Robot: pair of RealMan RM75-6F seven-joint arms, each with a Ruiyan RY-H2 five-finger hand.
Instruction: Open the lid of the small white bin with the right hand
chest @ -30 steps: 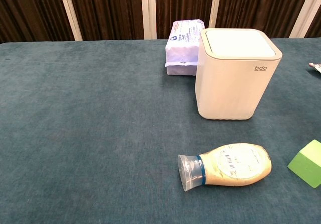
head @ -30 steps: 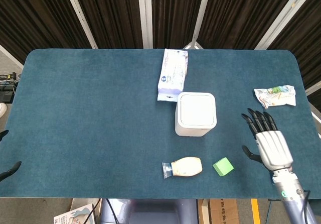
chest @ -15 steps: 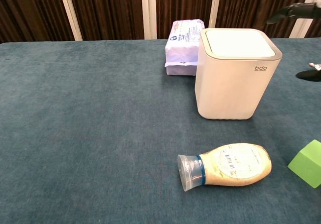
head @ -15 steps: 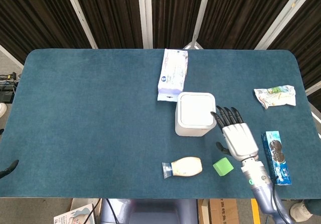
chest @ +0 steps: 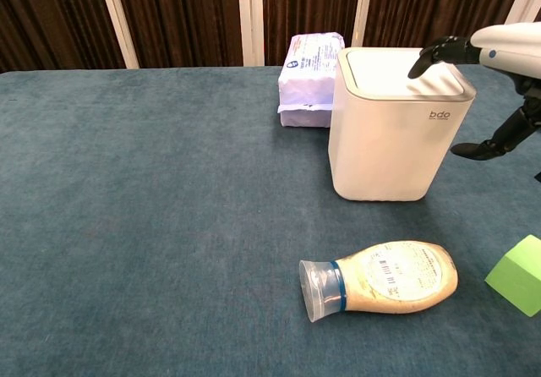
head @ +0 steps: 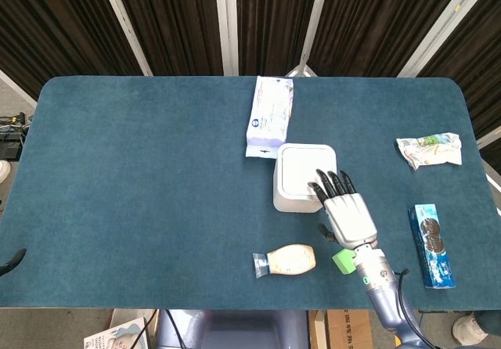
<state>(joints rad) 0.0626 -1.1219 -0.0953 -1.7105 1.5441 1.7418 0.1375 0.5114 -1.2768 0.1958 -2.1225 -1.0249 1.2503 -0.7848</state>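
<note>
The small white bin (head: 304, 178) (chest: 393, 132) stands upright at the table's middle with its lid (chest: 401, 73) down flat. My right hand (head: 343, 211) (chest: 499, 64) hovers at the bin's front right corner, palm down, fingers stretched out and apart. Its fingertips (head: 327, 183) (chest: 431, 56) reach over the front right part of the lid; whether they touch it I cannot tell. It holds nothing. Of my left hand (head: 11, 261), only dark fingertips show at the far left edge of the head view.
A wet-wipe pack (head: 269, 115) lies behind the bin. A sauce bottle (head: 286, 260) on its side and a green block (head: 342, 260) lie in front. A crumpled wrapper (head: 429, 149) and a biscuit pack (head: 430, 244) lie at the right.
My right hand has moved left from the table's right side to the bin, and its fingertips now reach over the lid. The biscuit pack it covered is now exposed.
</note>
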